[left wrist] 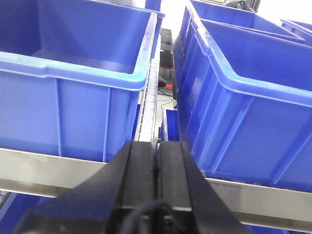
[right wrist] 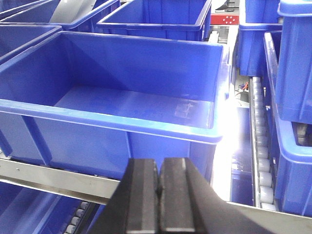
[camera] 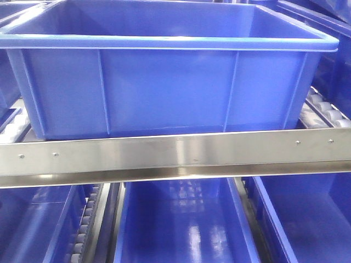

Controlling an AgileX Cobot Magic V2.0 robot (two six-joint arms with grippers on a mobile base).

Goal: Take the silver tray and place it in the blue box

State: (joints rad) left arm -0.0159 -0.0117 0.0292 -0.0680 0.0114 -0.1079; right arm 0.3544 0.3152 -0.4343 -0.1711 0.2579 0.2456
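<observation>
**A:** Blue plastic on every side. On the left, what is the left gripper (left wrist: pixel 156 168) doing?

**B:** Its two black fingers are pressed flat together with nothing between them. It hangs in front of the steel rail (left wrist: pixel 29 165), facing the gap between two bins.

**A:** And in the middle?

**B:** The blue box (camera: pixel 164 93) sits on the upper rack behind that rail. In the right wrist view its floor (right wrist: pixel 131 102) is bare as far as I can see; the near wall hides only a strip of it. No tray lies in it.

**A:** The right side?

**B:** The right gripper (right wrist: pixel 159 195) is also closed on nothing, poised before the box's near rim, with a roller track (right wrist: pixel 261 146) off to its right.

**A:** Where is the silver tray, then?

**B:** I cannot find it. A pale grey shape (right wrist: pixel 68 9) shows in a far bin at the upper left, but it is too cut off to name.

**A:** So which step is this?

**B:** I judge the tray is not yet in hand. Next calls for locating it, spreading the fingers and closing on its edge before carrying it over the box.
</observation>
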